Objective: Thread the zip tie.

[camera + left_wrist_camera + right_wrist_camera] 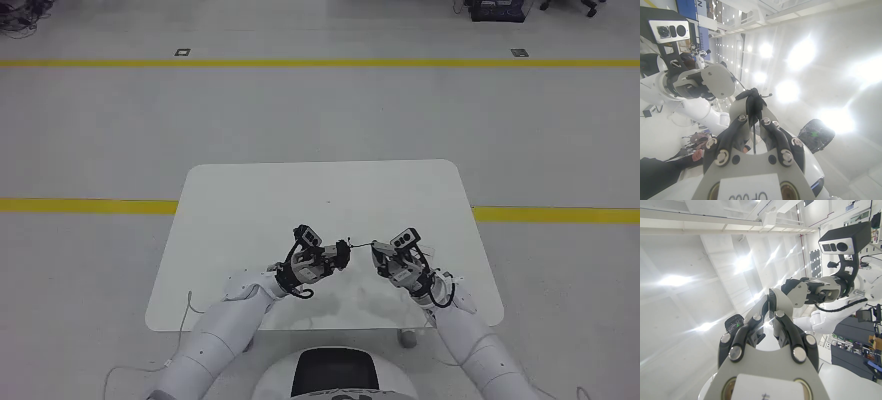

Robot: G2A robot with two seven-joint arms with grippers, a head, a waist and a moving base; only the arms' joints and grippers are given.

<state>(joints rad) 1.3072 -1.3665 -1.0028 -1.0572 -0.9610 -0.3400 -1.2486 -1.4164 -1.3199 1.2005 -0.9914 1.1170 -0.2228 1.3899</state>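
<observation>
Thin black plastic zip tie, frame centre: left gripper pinches it; right gripper clamped narrow, seemingly on other end. I judge alignment step; next, tip into head.

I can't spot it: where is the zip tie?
In the top view, the zip tie is pinched in the left hand, above the table's near side, facing the right hand.

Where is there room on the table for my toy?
The far half of the table and both side strips are bare. Crowded: the near middle, where the left gripper and right gripper hold the zip tie above it.
</observation>
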